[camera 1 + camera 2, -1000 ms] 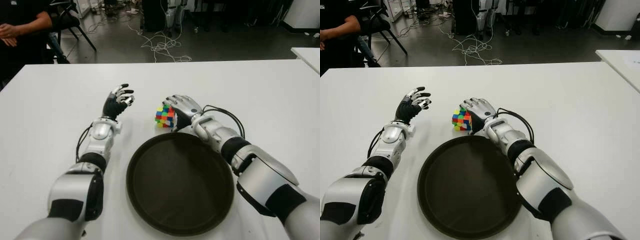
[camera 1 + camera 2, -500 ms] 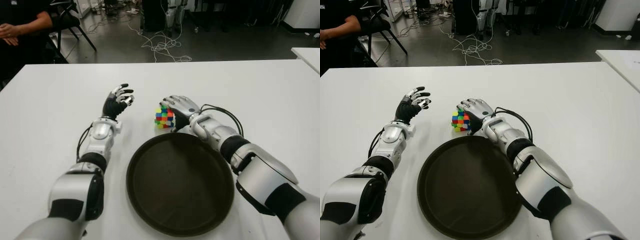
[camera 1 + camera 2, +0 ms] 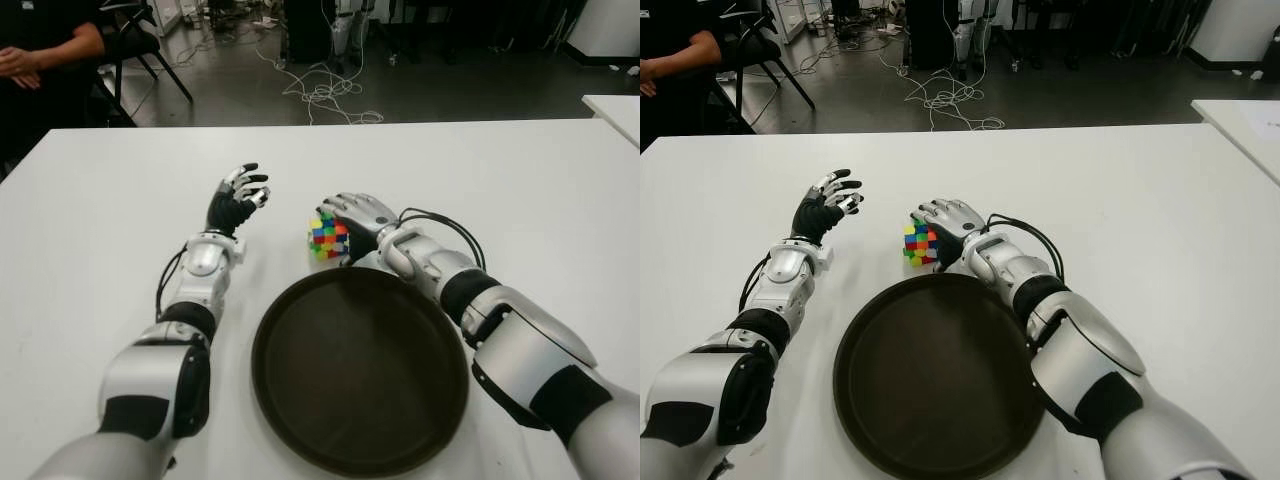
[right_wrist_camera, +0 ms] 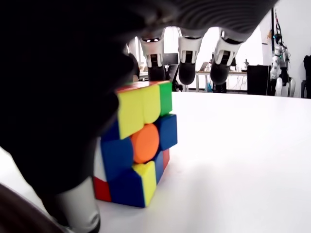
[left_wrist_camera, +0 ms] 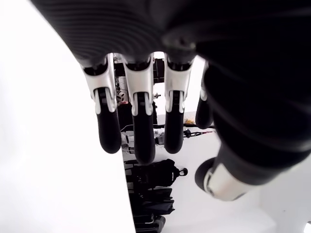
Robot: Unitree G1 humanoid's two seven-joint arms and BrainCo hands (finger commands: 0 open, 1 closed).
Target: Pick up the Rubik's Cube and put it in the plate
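No writing or brand mark could be read anywhere. The multicoloured Rubik's Cube point(image 3: 327, 238) sat on the white table point(image 3: 520, 190), just beyond the far rim of the round dark brown plate point(image 3: 360, 370). The right hand point(image 3: 358, 216) arched over the cube from its right, fingers point(image 4: 187, 58) spread above the top face (thumb beside it, no grip closed). The left hand point(image 3: 236, 200) hovered left of the cube, fingers loosely spread, holding nothing.

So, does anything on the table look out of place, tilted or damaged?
Nothing stands out. The Rubik's Cube sits flat on the white table, whole, just beyond the empty plate. The right hand arches over it, fingers not closed. The left hand shows left of the cube, open.
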